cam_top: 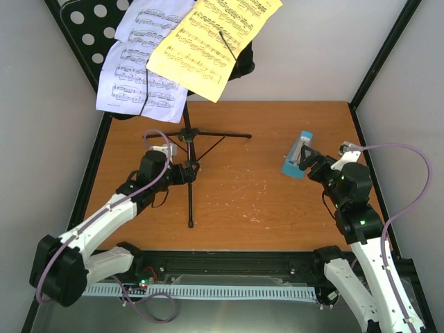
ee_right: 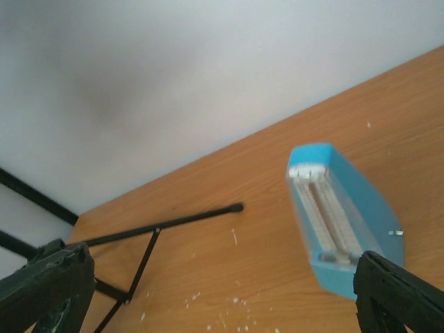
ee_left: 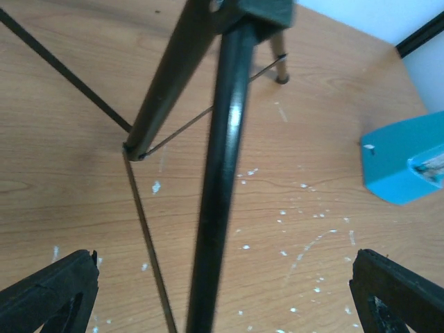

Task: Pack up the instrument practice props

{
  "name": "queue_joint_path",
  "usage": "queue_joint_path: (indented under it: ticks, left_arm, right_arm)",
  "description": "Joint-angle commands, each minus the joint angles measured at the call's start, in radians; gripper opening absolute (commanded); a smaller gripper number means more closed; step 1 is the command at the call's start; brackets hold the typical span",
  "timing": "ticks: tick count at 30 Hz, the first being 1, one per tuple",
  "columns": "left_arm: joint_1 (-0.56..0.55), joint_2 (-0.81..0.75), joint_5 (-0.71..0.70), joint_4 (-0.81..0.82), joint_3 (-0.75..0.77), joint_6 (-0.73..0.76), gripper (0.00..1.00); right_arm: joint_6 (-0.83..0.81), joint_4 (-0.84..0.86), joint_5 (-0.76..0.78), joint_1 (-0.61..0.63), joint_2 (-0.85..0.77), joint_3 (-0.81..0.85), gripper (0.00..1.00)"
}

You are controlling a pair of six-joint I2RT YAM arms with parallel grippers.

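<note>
The black tripod music stand (cam_top: 189, 139) stands left of the table's middle. Its round-holed desk (cam_top: 90, 21) carries white sheet-music pages (cam_top: 139, 66) and a yellow page (cam_top: 208, 41). My left gripper (cam_top: 186, 172) is open. In the left wrist view (ee_left: 225, 291) one of the stand's legs (ee_left: 222, 173) runs between the wide-apart fingers (ee_left: 48, 291). The small blue metronome (cam_top: 298, 156) stands at the right. My right gripper (cam_top: 310, 164) is open short of it, well above the table. In the right wrist view (ee_right: 222, 291) the metronome (ee_right: 343, 215) is next to the right finger (ee_right: 399, 295), not held.
The stand's legs (cam_top: 222, 135) spread over the wooden table (cam_top: 263, 208); one reaches toward the front (cam_top: 191, 218). Black frame posts (cam_top: 388, 48) and white walls enclose the table. The metronome also shows in the left wrist view (ee_left: 406, 159).
</note>
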Motion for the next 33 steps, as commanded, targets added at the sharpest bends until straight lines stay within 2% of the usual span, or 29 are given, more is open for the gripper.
queue_joint_path:
  ticks: [1, 4, 11, 17, 21, 24, 29, 33]
  left_arm:
    - [0.044, 0.093, 0.034, 0.043, 0.073, 0.08, 0.99]
    - [0.044, 0.137, 0.029, 0.066, 0.105, 0.124, 0.97]
    - [0.044, 0.222, -0.062, 0.087, 0.158, 0.191, 0.64]
    - [0.044, 0.273, -0.041, 0.109, 0.172, 0.201, 0.56]
    - [0.044, 0.289, -0.046, 0.115, 0.17, 0.218, 0.28]
    - [0.044, 0.265, -0.066, 0.114, 0.137, 0.231, 0.15]
    - [0.044, 0.182, -0.125, 0.086, 0.061, 0.223, 0.01]
    - [0.044, 0.105, -0.065, 0.103, 0.006, 0.271, 0.0]
  right_arm:
    - [0.014, -0.073, -0.083, -0.008, -0.035, -0.049, 1.0]
    - [0.001, -0.11, -0.078, -0.008, -0.051, -0.061, 1.0]
    - [0.009, -0.097, -0.158, -0.008, -0.097, -0.093, 1.0]
    - [0.001, -0.104, -0.163, -0.008, -0.103, -0.102, 1.0]
    - [0.013, -0.106, -0.182, -0.008, -0.102, -0.11, 1.0]
    - [0.015, -0.108, -0.194, -0.009, -0.107, -0.11, 1.0]
    - [0.008, -0.109, -0.193, -0.008, -0.112, -0.111, 1.0]
    - [0.005, -0.094, -0.204, -0.008, -0.106, -0.122, 1.0]
